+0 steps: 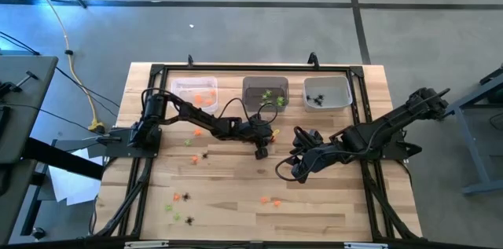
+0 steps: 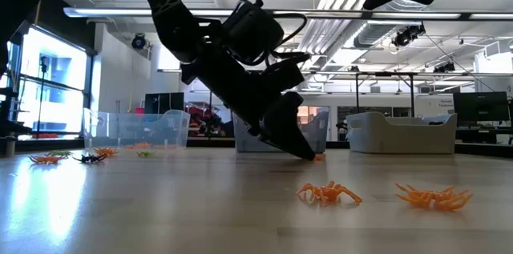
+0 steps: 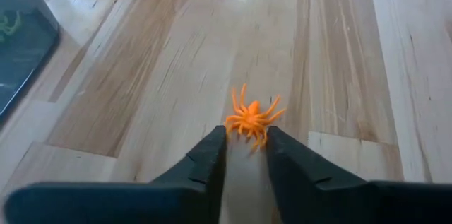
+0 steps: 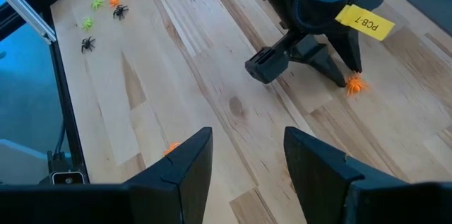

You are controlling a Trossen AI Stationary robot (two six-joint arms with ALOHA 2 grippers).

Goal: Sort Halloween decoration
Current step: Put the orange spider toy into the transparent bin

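An orange spider trinket (image 3: 252, 119) lies on the wooden table near its middle. My left gripper (image 3: 247, 143) slants down at it, fingertips on the table and a narrow gap apart, with the spider's near legs at that gap. The right wrist view shows the spider (image 4: 354, 83) at that fingertip. My right gripper (image 4: 247, 153) hangs open above the table, right of centre, with nothing between its fingers. More orange, green and black trinkets lie loose on the table's left half (image 1: 196, 133) and near its front (image 1: 179, 197). My left gripper's fingertips (image 3: 220, 139) stand on either side of the orange spider's near legs (image 3: 256, 138), coming in slanted from above. The spider lies flat on the table. Whether the fingers touch it, I cannot tell.
Three translucent bins stand along the far edge: the left one (image 1: 194, 92) holds orange pieces, the middle one (image 1: 265, 93) green, the right one (image 1: 326, 92) black spiders. Two orange spiders (image 1: 269, 200) lie near the front centre. A black frame (image 1: 236, 68) borders the table.
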